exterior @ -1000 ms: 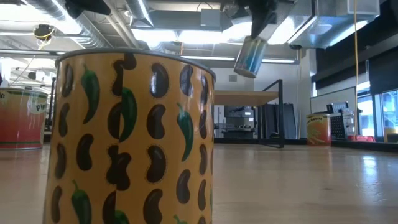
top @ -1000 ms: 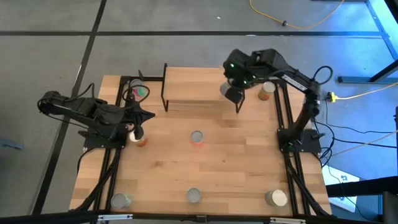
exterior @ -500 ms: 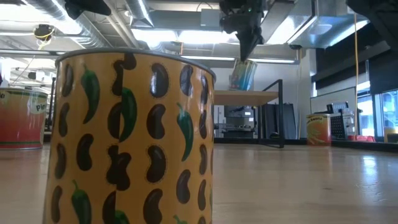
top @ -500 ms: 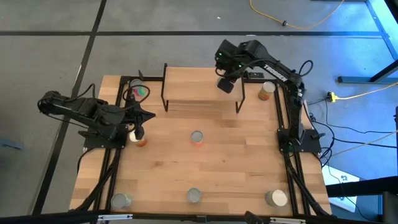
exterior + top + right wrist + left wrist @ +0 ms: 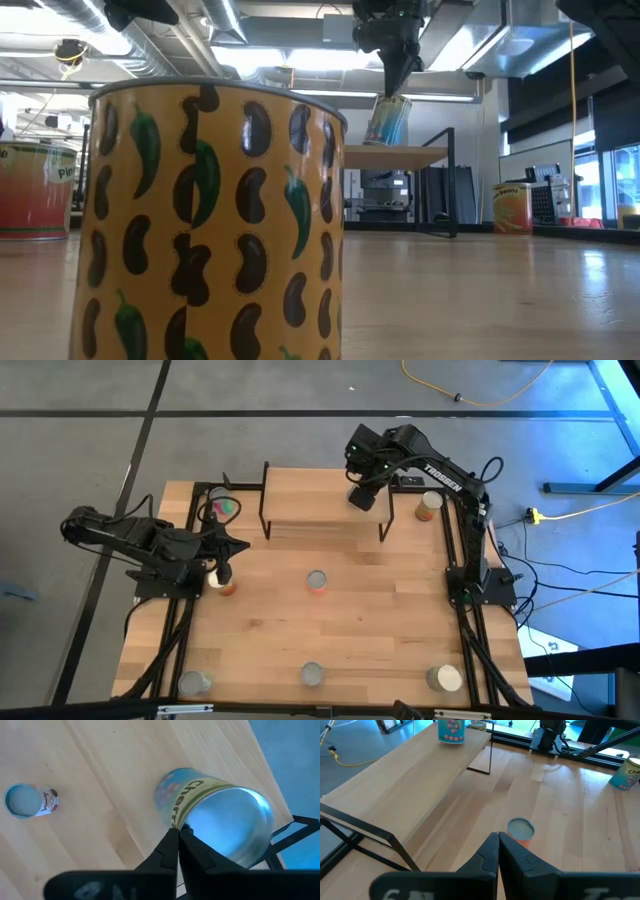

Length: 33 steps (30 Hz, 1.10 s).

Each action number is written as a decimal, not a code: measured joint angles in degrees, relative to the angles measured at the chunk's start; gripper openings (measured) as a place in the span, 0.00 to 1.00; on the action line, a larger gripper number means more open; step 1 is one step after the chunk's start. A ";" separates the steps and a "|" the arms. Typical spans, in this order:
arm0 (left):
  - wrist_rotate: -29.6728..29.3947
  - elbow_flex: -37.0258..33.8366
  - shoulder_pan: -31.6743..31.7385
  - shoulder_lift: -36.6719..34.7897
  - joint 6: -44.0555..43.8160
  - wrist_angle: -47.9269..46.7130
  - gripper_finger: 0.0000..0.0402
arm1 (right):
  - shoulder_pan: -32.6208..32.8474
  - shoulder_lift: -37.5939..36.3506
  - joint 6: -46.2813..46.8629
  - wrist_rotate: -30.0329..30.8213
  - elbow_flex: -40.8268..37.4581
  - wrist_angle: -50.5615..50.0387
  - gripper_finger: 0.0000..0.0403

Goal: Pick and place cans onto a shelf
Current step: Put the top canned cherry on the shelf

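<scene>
My right gripper (image 5: 362,497) hangs over the right end of the shelf (image 5: 318,500), a light wood plank on black wire legs, shut on a blue can (image 5: 220,822) with a silver top. In the low view this can (image 5: 388,120) tilts just above the shelf top (image 5: 400,152). I cannot tell whether its lower edge touches the plank. My left gripper (image 5: 498,842) is shut and empty above the table's left side. An orange can (image 5: 228,586) stands below it, and another can (image 5: 521,830) stands at the table's middle. My right gripper pinches the blue can's top rim (image 5: 186,826) between its two fingers, at one spot on the edge of the silver lid. The fingers come from above, pointing steeply down. The can hangs tilted below them, over the shelf's right end.
A green-and-pink can (image 5: 227,508) stands left of the shelf and a can (image 5: 430,503) right of it. Three cans (image 5: 312,675) line the near edge. A yellow bean-print can (image 5: 215,220) fills the low view. The shelf's left and middle are bare.
My right gripper has carried the blue can toward the far edge and a little left, onto the shelf's right end, and lowered it close to the plank. The can hangs less tilted than before. Both have kept still in the last half second.
</scene>
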 joint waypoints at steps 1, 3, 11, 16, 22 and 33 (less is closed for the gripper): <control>-0.01 0.00 0.00 0.00 0.05 0.00 0.00 | 0.00 0.00 0.56 -0.01 0.00 0.06 0.06; -0.01 0.00 0.00 0.00 0.11 0.00 0.00 | 0.00 0.00 1.07 -0.08 0.00 0.07 0.08; -0.01 0.00 0.00 0.00 0.14 0.00 0.00 | 0.02 0.00 0.95 -0.07 0.00 0.03 0.13; 0.00 0.00 0.00 0.00 0.16 0.00 0.00 | 0.32 0.00 -0.59 -0.04 0.00 0.39 0.13; -0.01 0.00 0.00 0.00 0.18 -0.09 0.00 | 2.51 -0.02 -3.10 0.06 0.38 2.24 0.09; -0.01 0.00 0.00 -0.02 0.14 -2.27 0.00 | 9.80 -0.13 -4.15 -0.58 -2.23 0.57 0.01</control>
